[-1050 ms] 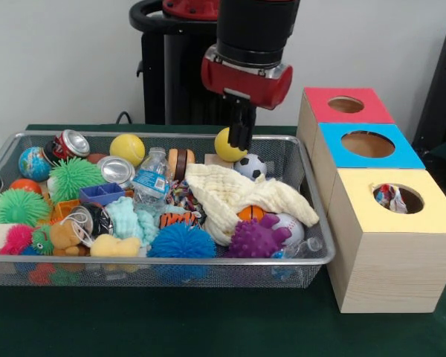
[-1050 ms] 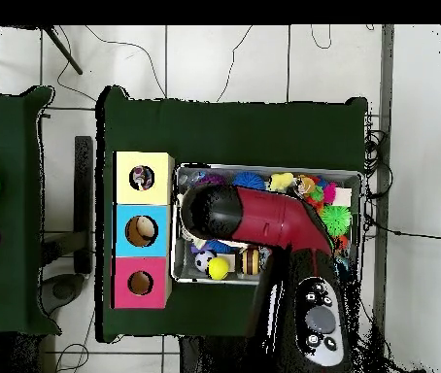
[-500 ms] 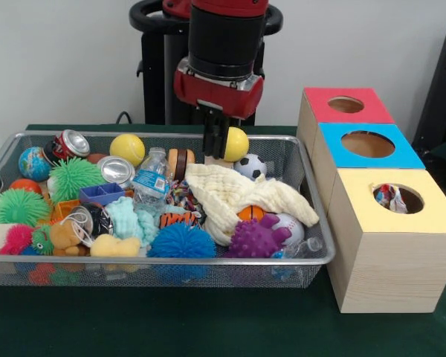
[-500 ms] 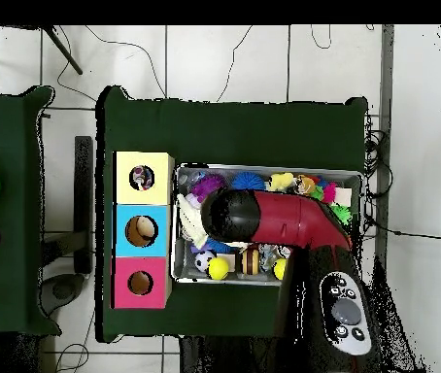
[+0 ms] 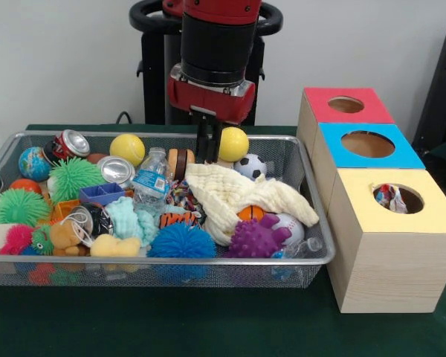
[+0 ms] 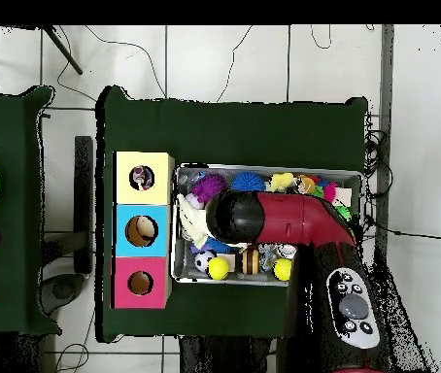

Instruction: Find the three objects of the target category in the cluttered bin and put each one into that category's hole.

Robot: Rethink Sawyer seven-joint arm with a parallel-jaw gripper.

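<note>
The black two-fingered gripper (image 5: 207, 146) is seen lowered at the far side of the wire mesh bin (image 5: 312, 262), a smooth yellow ball (image 5: 233, 143) just beside it; whether its fingers are parted cannot be told.

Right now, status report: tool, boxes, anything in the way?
Tool low over bin, empty. Yellow box holds one item; blue, red look empty. Cloth covers toys.

A plain pale grey wall (image 5: 67, 59) stood behind the gripper (image 5: 207, 145). Below it spread a dark green cloth-covered table (image 5: 208, 327). Beyond the table lay a white tiled floor (image 6: 224, 58) crossed by thin black cables (image 6: 118, 49).
</note>
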